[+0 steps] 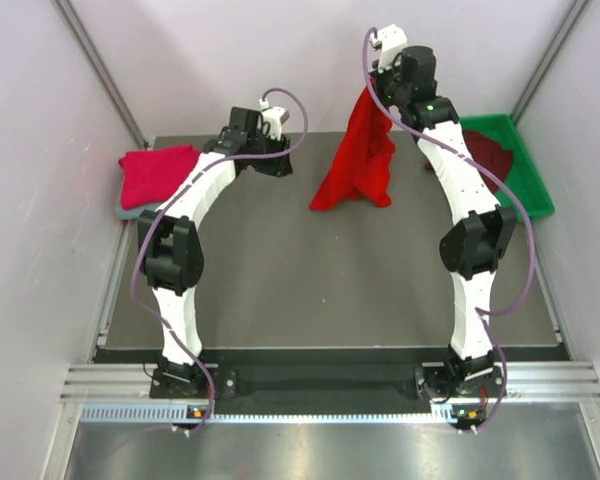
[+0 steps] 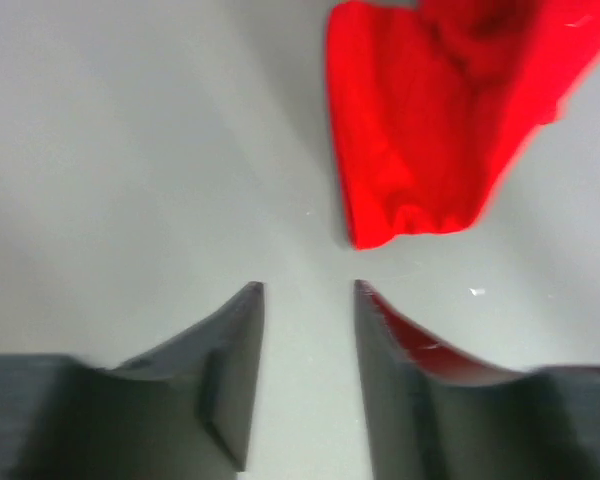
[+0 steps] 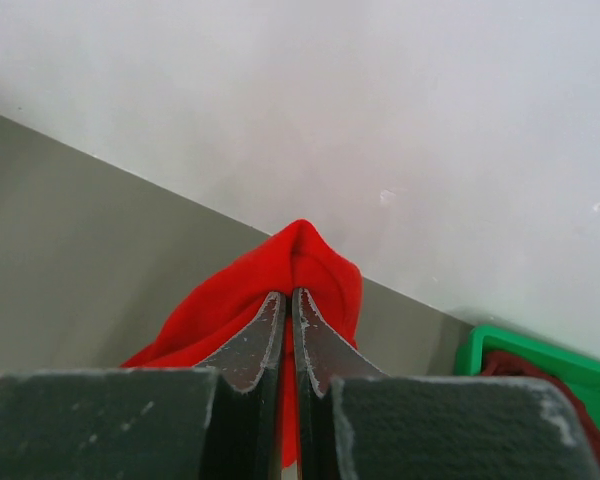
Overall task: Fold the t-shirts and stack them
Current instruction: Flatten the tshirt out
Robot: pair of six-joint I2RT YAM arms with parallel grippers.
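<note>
Right pincer (image 3: 288,296) clamped on red shirt (image 1: 358,160), dangles it lengthwise over the counter (image 1: 310,290), hem just ahead-right of parted, empty left pincer (image 2: 308,290).

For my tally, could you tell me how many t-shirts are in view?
4: red one hanging from the right hand, pink one folded far left, grey-blue edge under it, maroon one in the tray; more may be hidden.
</note>
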